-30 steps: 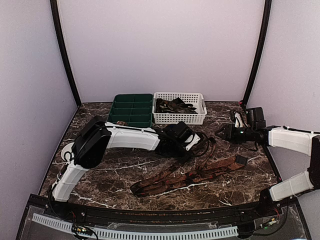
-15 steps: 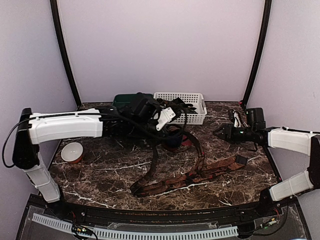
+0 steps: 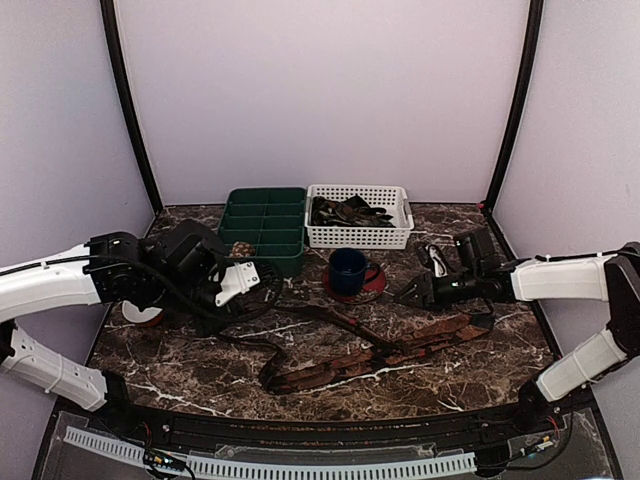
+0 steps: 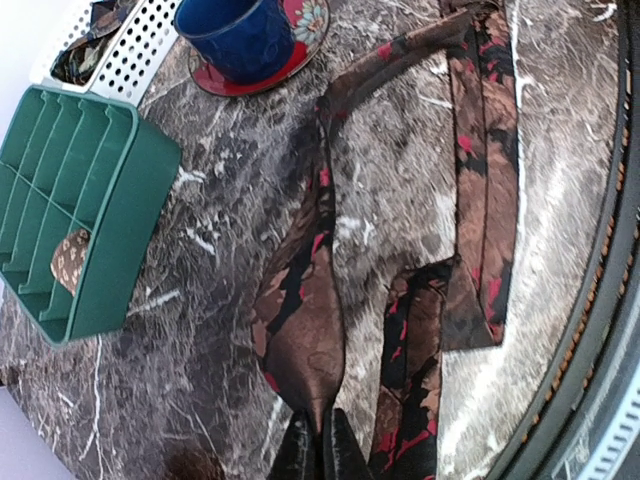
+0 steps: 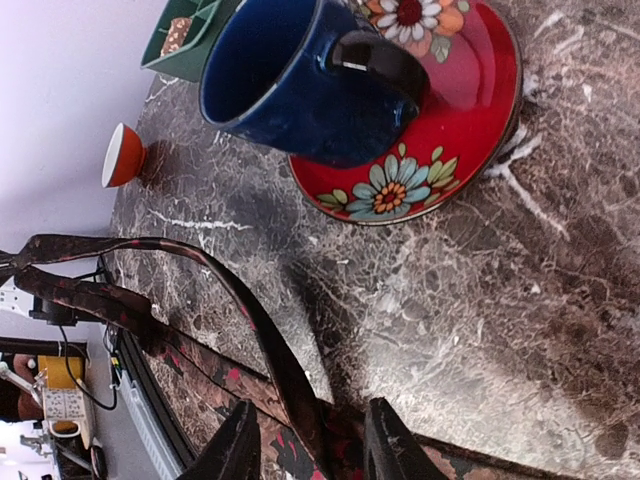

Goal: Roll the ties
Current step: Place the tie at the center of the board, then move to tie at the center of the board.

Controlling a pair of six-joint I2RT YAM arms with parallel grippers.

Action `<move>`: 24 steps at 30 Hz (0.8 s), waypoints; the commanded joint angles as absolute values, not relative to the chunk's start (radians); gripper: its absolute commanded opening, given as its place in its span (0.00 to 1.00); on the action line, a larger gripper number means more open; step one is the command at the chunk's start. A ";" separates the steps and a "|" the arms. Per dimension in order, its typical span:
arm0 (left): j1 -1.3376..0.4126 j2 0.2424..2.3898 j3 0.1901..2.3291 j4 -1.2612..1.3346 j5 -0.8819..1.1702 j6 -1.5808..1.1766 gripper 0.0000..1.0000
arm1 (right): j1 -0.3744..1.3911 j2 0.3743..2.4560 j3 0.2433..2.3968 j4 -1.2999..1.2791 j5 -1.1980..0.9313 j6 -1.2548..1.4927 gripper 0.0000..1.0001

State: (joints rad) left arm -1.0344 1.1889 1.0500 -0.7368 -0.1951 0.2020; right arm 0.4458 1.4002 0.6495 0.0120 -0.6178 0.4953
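A long dark brown tie (image 3: 385, 352) with red flecks lies folded across the table's front middle. My left gripper (image 4: 320, 448) is shut on a strand of it, held well above the table at the left (image 3: 258, 300). My right gripper (image 5: 310, 452) is open, with a raised strand of the tie (image 5: 265, 345) passing below its fingers; it hovers right of centre (image 3: 408, 296). A small speckled rolled tie (image 4: 70, 258) sits in the green divided tray (image 3: 265, 222). More dark ties (image 3: 345, 210) fill the white basket (image 3: 390, 238).
A blue mug (image 3: 347, 270) stands on a red flowered saucer (image 3: 372, 291) behind the tie, close to my right gripper. An orange bowl (image 5: 122, 155) sits at the left, mostly hidden under my left arm (image 3: 60, 280). The tray and basket line the back edge.
My left arm has swung from the back centre out to the left, dragging a strand of the tie with it. My right gripper has moved left and down over the tie.
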 commanded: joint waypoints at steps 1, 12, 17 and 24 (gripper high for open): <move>-1.061 1.166 1.080 -0.919 -0.225 0.168 0.01 | 0.489 1.417 0.648 -0.015 -0.616 0.486 0.33; -1.126 1.188 1.080 -0.904 -0.279 0.168 0.23 | 0.544 1.481 0.579 -0.062 -0.546 0.525 0.25; -1.126 1.117 1.051 -0.713 -0.167 0.176 0.55 | 0.548 1.514 0.548 -0.081 -0.545 0.519 0.24; -1.126 1.340 1.027 -0.405 -0.107 0.235 0.66 | 0.549 1.545 0.520 -0.104 -0.544 0.520 0.24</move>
State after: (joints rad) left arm -1.1240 1.1778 1.0340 -0.5926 -0.1806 0.1951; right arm 0.5396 1.5108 0.5579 -0.0631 -0.5648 0.5179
